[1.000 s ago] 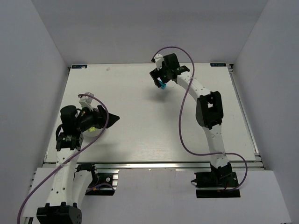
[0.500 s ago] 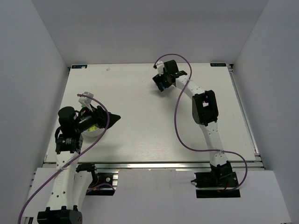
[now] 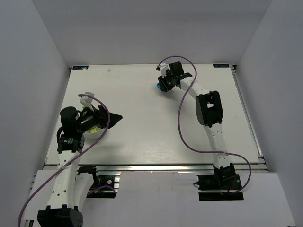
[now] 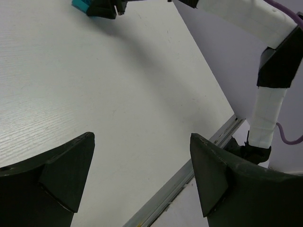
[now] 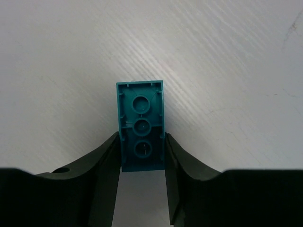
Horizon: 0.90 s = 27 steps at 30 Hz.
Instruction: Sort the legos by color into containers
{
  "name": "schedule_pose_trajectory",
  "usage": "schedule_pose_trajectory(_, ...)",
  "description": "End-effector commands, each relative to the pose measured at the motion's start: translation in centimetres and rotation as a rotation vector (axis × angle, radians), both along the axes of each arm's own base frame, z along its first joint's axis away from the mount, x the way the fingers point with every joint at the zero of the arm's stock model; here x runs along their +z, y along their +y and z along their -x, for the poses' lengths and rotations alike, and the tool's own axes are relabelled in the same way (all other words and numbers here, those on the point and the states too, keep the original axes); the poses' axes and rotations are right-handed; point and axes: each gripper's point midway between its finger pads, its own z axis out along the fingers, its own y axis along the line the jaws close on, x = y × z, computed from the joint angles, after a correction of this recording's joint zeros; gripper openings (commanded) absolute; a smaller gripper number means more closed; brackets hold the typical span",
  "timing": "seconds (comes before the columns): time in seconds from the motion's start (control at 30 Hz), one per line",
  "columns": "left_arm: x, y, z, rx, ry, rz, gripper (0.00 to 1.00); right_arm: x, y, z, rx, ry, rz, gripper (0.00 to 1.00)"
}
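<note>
Cyan brick (image 5: 141, 109) is pinched, underside up, by the right gripper (image 5: 141, 142) at the table's (image 3: 142, 132) far middle. Left gripper (image 4: 142, 137) is held spread over the white bowl (image 3: 94, 134). Delivery not yet made; yellow-green bricks seen in the bowl.

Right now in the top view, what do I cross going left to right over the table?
In order: left gripper → brick, pinched in the right gripper → right arm's elbow. Skipped the bowl: it lies partly under the left gripper.
</note>
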Motion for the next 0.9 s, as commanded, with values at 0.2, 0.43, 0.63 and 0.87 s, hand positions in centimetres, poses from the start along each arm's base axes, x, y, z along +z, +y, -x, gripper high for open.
schedule_pose_trajectory(0.2,-2.9,0.0,-2.7,0.083,0.237,0.119,0.97,10.6,2.6,18.0,0.668,-0.062,-0.283,0.00)
schedule_pose_trajectory(0.43,-4.1,-1.7,-3.5,0.035,0.354,0.137,0.98,16.1,4.0,28.1,0.828,-0.153,-0.331,0.00)
schedule_pose_trajectory(0.63,-3.4,-4.0,-2.6,-0.043,0.364,0.167,0.98,15.8,6.9,30.3,0.803,-0.110,-0.299,0.00)
schedule_pose_trajectory(0.87,-3.3,-4.7,-2.1,-0.046,0.383,0.174,0.98,16.9,10.3,31.7,0.813,-0.153,-0.281,0.00)
